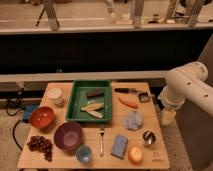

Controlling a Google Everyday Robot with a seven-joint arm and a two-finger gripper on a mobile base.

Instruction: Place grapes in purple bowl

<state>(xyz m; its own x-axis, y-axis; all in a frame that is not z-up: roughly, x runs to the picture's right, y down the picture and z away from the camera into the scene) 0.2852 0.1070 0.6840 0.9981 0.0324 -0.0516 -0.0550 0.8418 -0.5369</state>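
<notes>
The grapes (41,144), a dark reddish-purple bunch, lie at the table's front left corner. Just right of them, almost touching, stands the purple bowl (68,135), with nothing in it. My white arm comes in from the right. Its end with the gripper (168,118) hangs beyond the table's right edge, far from both the grapes and the bowl. The gripper is open and holds nothing.
An orange-red bowl (42,117) and a white cup (55,95) stand behind the grapes, and a light-blue cup (84,153) is in front of the purple bowl. A green tray (76,101) sits mid-table. A fork (101,140), blue sponge (119,146), grey cloth (133,120), carrot (128,102), metal cup (148,137) and an orange fruit (135,154) fill the right half.
</notes>
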